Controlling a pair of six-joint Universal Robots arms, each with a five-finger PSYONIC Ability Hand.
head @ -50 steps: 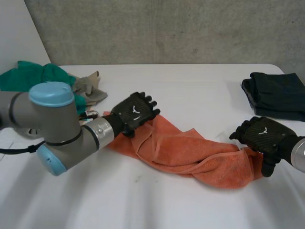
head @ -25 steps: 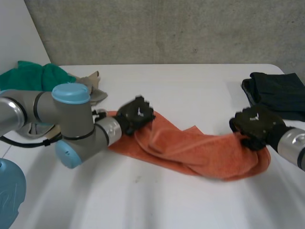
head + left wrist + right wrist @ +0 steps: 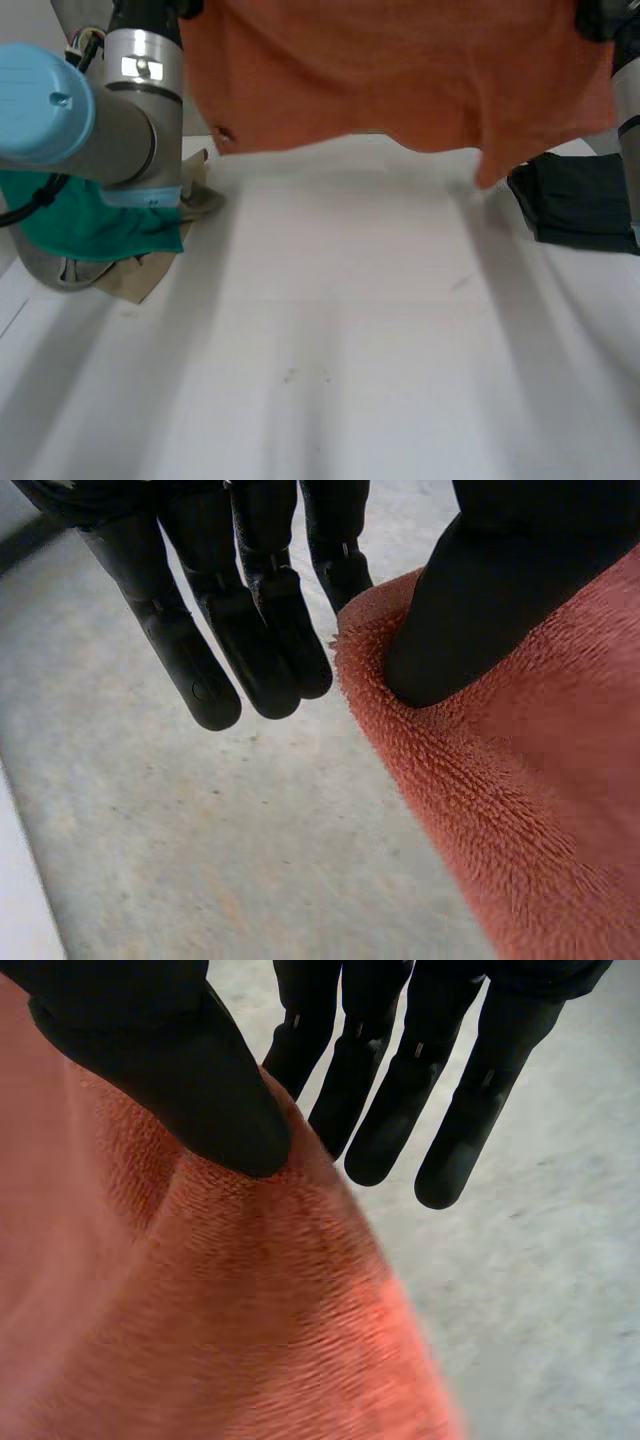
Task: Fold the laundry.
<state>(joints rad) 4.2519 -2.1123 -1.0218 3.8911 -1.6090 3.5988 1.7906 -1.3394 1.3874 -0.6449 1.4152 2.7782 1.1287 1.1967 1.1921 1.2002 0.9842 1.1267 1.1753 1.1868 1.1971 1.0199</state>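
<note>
- Towel (image 3: 400, 80) lay bunched on the tabletop (image 3: 350, 350); now it hangs high above, spread wide.
- Your left hand (image 3: 470, 600) pinches one top corner, thumb against straight fingers (image 3: 270, 620); your right hand (image 3: 170, 1070) pinches the other.
- It looks ready for you to fold.

Scene is lit bright and diffuse. A soft grey shadow is thrown on white table (image 3: 330, 400) below orange towel (image 3: 400, 70), btwn left hand (image 3: 250, 590) and right hand (image 3: 400, 1070).
</note>
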